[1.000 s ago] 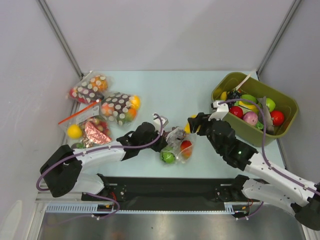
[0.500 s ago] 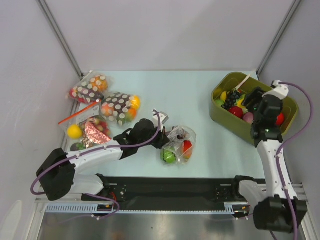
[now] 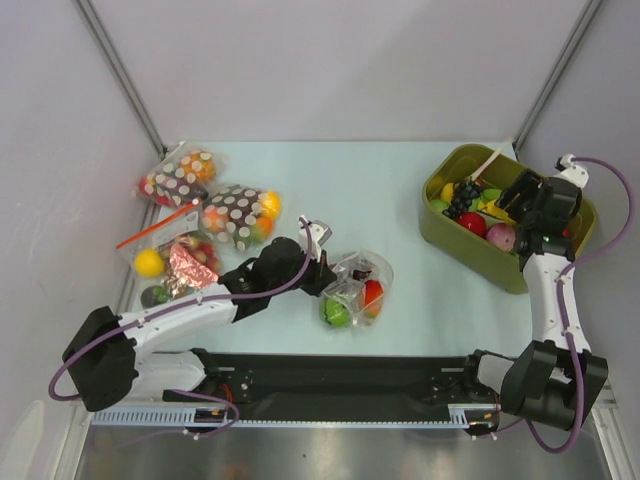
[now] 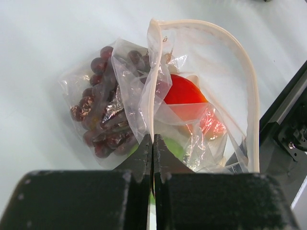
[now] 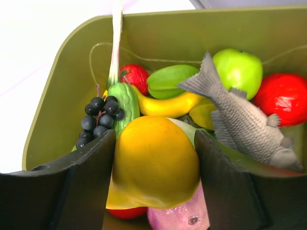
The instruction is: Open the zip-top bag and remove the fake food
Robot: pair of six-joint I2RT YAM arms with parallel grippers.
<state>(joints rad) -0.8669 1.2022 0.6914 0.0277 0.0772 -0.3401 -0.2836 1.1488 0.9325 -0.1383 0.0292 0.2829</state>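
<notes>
The clear zip-top bag lies at the table's middle front with its mouth open. My left gripper is shut on the bag's near rim. Fake food still inside the bag: a purple grape bunch, an orange-red piece and a green round one. My right gripper hangs over the olive bin. A yellow pear-like fruit sits between its fingers, both of which press against it.
The bin holds a grey fish, a banana, a green apple, black grapes and red fruits. Two dark dotted bags and a red-strip bag lie at the left.
My right arm has swung from beside the bag over to the bin, carrying the yellow fruit. The left gripper kept its pinch on the bag rim and rose a little.
</notes>
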